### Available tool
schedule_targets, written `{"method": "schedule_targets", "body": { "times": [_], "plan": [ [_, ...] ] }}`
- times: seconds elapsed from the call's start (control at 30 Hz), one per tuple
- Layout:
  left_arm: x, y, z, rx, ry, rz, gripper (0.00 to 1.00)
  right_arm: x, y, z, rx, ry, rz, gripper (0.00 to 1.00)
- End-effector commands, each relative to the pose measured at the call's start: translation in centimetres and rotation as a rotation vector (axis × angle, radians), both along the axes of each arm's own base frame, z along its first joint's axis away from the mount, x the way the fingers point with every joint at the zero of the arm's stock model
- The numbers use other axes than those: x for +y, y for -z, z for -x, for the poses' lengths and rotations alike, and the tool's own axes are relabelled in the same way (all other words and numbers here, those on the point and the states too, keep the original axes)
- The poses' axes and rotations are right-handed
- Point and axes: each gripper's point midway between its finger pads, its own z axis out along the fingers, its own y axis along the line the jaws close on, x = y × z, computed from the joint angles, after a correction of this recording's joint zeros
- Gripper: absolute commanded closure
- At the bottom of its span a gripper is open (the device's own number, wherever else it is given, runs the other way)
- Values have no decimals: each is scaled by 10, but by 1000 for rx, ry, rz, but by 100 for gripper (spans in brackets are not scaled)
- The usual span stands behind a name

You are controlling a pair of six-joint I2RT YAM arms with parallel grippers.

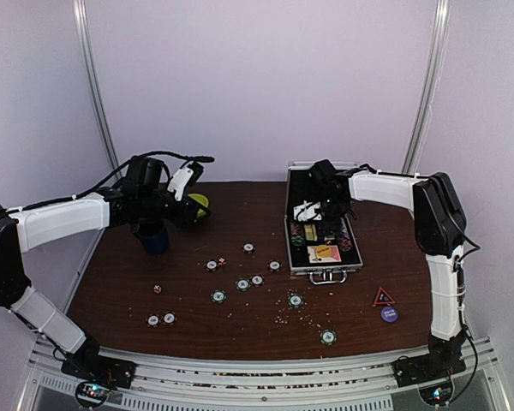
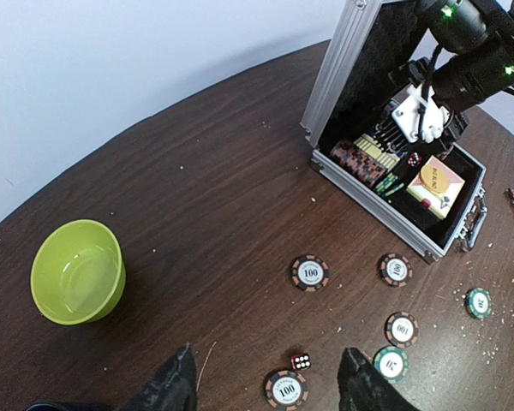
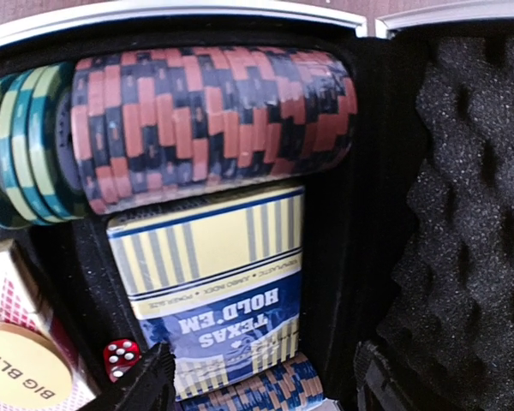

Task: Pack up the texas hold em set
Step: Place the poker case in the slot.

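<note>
Inside the open briefcase [image 1: 324, 274], the right gripper [image 3: 265, 390] hangs with its fingers spread and nothing between them, low over the striped card deck box [image 3: 214, 282] that lies in its slot. Just past the box a row of red-and-black chips [image 3: 214, 120] stands on edge, with a few green ones [image 3: 26, 145] beside it. A red die [image 3: 120, 353] and a big-blind button [image 3: 21, 368] sit to one side, and the grey foam lining [image 3: 471, 214] rises on the other. The lid stands upright at the far side of the case.

Across the table [image 1: 111, 291], the left gripper [image 2: 265, 385] is also open and empty. It hovers over a loose die [image 2: 300, 361] and a chip [image 2: 286, 390], near the lime-green bowl [image 2: 77, 270] and above the dark blue mug [image 1: 154, 240].

The packing looks about half done. The card boxes, a good part of the chips and at least one die are in the case. About ten chips lie scattered in front of it, from the pair at the near left [image 1: 161, 319] to the single chip at the near right [image 1: 328, 337]. A second loose die [image 1: 158, 288] and, right of the case, a red triangular piece [image 1: 383, 297] and a round blue button [image 1: 389, 314] are also out. All of these have to go in before the lid can come down. Crumbs litter the near half of the table.
</note>
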Motion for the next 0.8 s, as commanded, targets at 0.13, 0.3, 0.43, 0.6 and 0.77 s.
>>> {"method": "schedule_targets", "body": {
  "times": [0.13, 0.3, 0.43, 0.6, 0.77],
  "plan": [
    [-6, -16, -4, -43, 17, 10, 43, 5, -35, 13, 8, 44, -102, 29],
    [-9, -19, 2, -75, 50, -8, 39, 31, -87, 65, 75, 24, -353, 28],
    [-10, -16, 7, -107, -3, -87, 2, 47, -101, 119, 202, -2, -532, 28],
    [-1, 24, 9, 7, -137, -313, 2, 43, -106, 159, 261, 32, -655, 28],
    [-12, 48, 31, 55, -113, -358, 2, 37, -104, 179, 247, 85, -754, 28]
  ]
}}
